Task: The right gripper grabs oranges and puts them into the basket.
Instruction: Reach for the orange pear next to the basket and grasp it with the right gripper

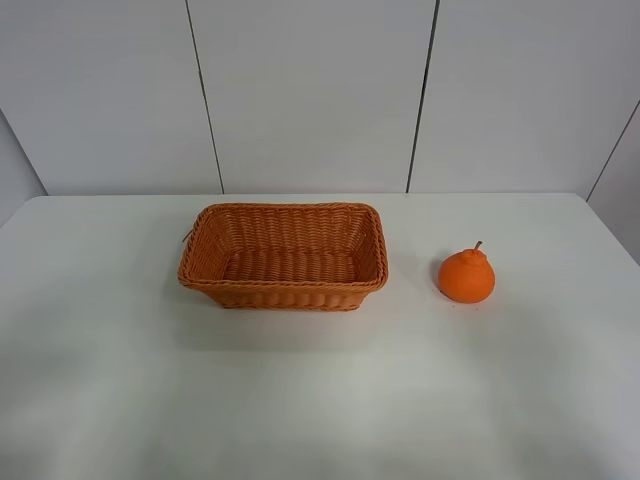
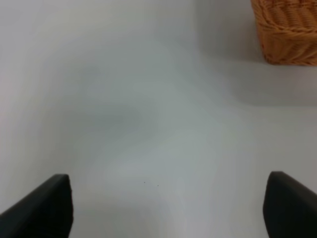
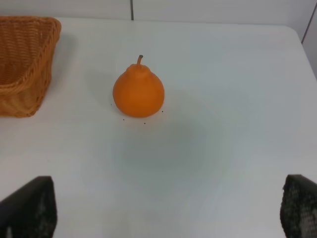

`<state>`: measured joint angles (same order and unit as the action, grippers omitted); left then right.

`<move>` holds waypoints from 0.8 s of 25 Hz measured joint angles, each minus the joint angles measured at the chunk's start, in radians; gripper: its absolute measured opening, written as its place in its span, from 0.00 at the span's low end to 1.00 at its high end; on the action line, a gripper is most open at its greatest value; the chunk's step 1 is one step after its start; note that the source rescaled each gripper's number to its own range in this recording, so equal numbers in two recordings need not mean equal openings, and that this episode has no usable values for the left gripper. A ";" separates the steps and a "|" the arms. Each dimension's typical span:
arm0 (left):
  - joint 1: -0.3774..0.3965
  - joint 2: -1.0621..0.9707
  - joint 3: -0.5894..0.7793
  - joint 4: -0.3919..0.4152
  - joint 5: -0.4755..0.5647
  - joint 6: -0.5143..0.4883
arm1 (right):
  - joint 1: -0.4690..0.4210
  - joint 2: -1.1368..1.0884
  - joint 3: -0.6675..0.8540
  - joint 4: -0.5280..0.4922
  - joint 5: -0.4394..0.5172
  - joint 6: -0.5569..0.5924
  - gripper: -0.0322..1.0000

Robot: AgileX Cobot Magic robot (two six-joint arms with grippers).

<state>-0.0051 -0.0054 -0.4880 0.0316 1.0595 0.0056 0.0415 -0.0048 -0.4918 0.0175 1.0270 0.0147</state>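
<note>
the right gripper point(image 3: 166, 210) sits closest to the lens, its two black fingertips at the outer corners of the right wrist view with the jaws spread wide and only bare table point(image 1: 300, 400) between them. nothing of the task is done yet, judging from how things lie: the orange point(image 1: 466, 275) stands upright on the tabletop, stem up, toward the right edge of the table and somewhat nearer the far edge than the near one, untouched and well ahead of the open right claw. the basket point(image 1: 283, 209) rests around the middle of the table's width, closer to the far edge, and it holds nothing; it stands near the orange, with a strip of white tabletop between them. what is left is the whole job: reach, close on the fruit, lift, carry toward the basket and let go above it. the left gripper point(image 2: 168, 206) also has its jaws spread, hanging over bare tabletop with a corner of the basket ahead of it, clear of the route. nothing else lies on the table, so the path looks unobstructed; only the basket's raised rim will need clearing.
</note>
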 joint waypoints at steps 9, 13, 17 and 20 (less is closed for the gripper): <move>0.000 0.000 0.000 0.000 0.000 0.000 | 0.000 0.000 0.000 0.000 0.000 0.000 1.00; 0.000 0.000 0.000 0.000 0.000 0.000 | 0.000 0.039 -0.022 0.000 0.001 0.006 1.00; 0.000 0.000 0.000 0.000 0.000 0.000 | 0.000 0.242 -0.124 0.001 0.001 0.019 1.00; 0.000 0.000 0.000 0.000 0.000 0.000 | 0.000 0.452 -0.217 0.004 0.001 0.019 1.00</move>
<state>-0.0051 -0.0054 -0.4880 0.0316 1.0595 0.0056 0.0415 0.4468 -0.7092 0.0219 1.0283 0.0337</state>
